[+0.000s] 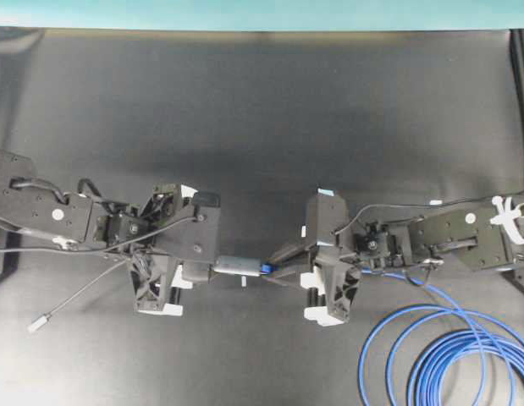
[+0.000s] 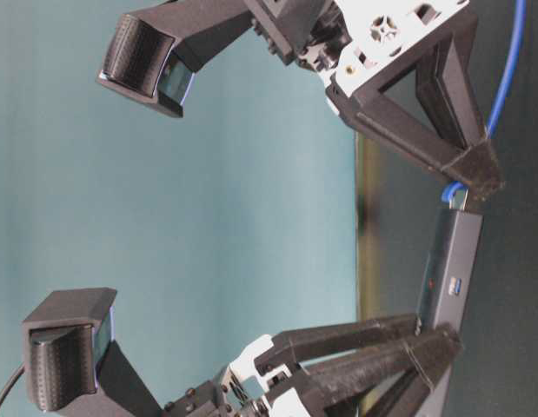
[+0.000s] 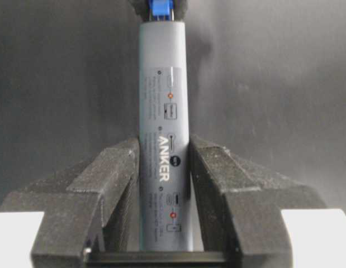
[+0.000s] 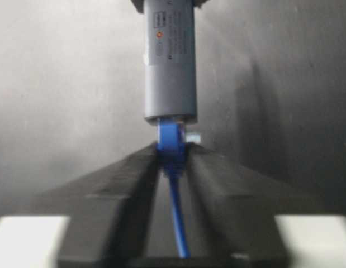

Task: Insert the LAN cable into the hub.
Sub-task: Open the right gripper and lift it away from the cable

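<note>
Left gripper clamped on the hub, held off the black table mid-scene, Anker label facing the left wrist view. LAN cable plug end seated at hub's far end, blue boot pinched at right gripper fingertips. Can't tell whether right jaws grip or just touch; rest of cable coiled at lower right.
</note>
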{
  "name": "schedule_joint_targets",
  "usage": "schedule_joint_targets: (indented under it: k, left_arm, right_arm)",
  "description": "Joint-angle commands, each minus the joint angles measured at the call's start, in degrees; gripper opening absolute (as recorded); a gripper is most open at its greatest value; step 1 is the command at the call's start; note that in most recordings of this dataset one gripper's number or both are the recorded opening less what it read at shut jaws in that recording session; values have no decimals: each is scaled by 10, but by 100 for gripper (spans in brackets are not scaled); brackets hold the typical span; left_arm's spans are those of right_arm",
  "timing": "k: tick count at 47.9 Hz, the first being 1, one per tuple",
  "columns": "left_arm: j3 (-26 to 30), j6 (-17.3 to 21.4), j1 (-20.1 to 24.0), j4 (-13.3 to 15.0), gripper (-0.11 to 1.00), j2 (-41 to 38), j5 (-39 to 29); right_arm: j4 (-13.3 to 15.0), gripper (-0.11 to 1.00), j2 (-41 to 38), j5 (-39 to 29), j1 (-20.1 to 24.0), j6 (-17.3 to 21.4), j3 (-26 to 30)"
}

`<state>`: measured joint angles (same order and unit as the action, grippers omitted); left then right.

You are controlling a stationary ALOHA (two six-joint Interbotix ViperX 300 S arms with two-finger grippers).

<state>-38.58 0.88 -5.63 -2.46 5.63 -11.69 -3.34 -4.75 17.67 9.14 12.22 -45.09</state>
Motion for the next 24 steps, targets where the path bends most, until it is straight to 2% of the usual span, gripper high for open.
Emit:
schedule_joint_targets:
  k: [1,6,10,15,24]
  left_arm:
    - [6,-1,-3,-2,28,6,1]
    - [4,-1,-3,-2,28,6,0]
    - [4,-3,-3,-2,28,6,1]
    - [4,-9,-1,-2,28,6,0]
    - [0,-11,4,-2,29,4,1]
  right_arm:
    - [-1,40,11,1,6,7,-4]
    - [-1,71,18,-5,18,10,-15]
    - [-4,85,29,-12,26,16,-35]
    - [-7,82,47,-14,33,39,-65]
    - [-7,83,91,-11,35,76,-118]
